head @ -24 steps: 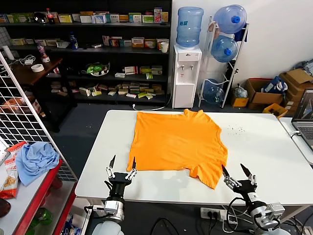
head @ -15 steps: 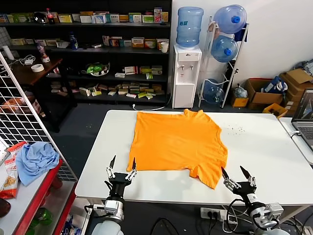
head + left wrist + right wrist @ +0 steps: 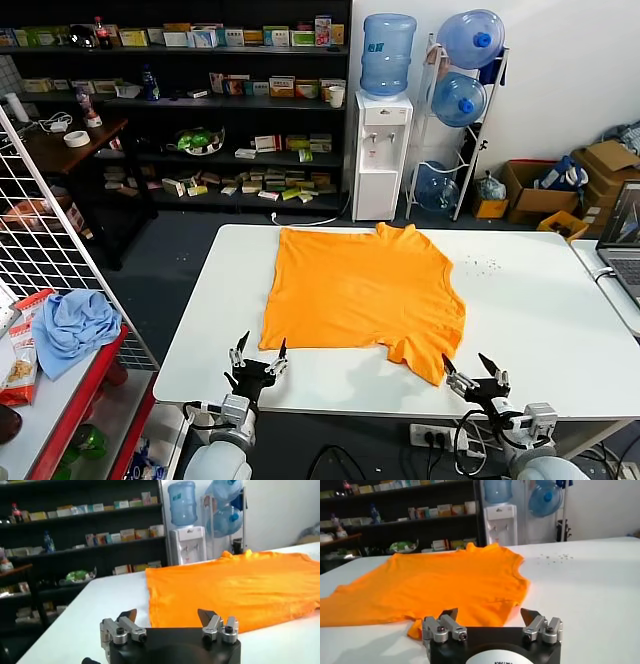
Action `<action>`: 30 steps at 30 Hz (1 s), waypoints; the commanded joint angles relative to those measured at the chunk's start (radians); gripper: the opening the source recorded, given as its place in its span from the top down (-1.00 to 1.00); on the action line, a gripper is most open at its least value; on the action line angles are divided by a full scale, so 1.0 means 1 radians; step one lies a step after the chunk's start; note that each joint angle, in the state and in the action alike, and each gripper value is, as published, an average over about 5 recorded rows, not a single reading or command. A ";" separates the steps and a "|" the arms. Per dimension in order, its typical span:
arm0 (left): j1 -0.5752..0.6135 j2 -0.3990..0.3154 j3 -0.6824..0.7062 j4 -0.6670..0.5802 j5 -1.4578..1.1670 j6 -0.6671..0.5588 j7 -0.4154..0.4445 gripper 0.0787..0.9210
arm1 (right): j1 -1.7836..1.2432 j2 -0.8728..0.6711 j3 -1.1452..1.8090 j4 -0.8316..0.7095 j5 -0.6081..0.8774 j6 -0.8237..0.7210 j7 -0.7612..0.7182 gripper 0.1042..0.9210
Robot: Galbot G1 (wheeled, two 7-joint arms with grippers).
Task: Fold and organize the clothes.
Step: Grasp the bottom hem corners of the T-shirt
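A: What is different now, compared with a moment ago?

B: Both our grippers sit lower and nearer to the table's near edge. The left gripper (image 3: 258, 361) is just in front of the near left corner of the orange T-shirt (image 3: 360, 296), and the right gripper (image 3: 474, 374) is just beside the sleeve that hangs toward us on the right side. A moment ago they stood a little higher.

A: Do we hold something?

B: No. The fingers of both grippers are spread apart, with nothing between them. In the left wrist view the left gripper (image 3: 167, 619) has only the white table (image 3: 545, 325) and the shirt's edge (image 3: 240, 587) ahead of it. The right gripper (image 3: 490, 617) looks the same, with the sleeve just ahead.

A: And the shirt itself?

B: It lies flat in the middle of the table, neck to the far side, hem toward the left. It does not move; no fold is made yet.

A: So what does this mean for us?

B: We think we are lowering for a first grasp on the near edge. The folding is only at its beginning.
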 commanded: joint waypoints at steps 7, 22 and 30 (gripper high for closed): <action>-0.046 0.023 0.008 0.058 -0.072 0.087 0.005 -0.77 | 0.087 0.035 -0.060 -0.085 0.001 -0.043 0.041 -0.76; -0.056 0.027 -0.002 0.086 -0.107 0.087 0.006 -0.63 | 0.143 0.068 -0.096 -0.116 -0.018 -0.057 0.070 -0.47; -0.051 0.031 -0.009 0.075 -0.135 0.079 0.003 -0.08 | 0.137 0.070 -0.096 -0.111 -0.029 -0.057 0.081 0.08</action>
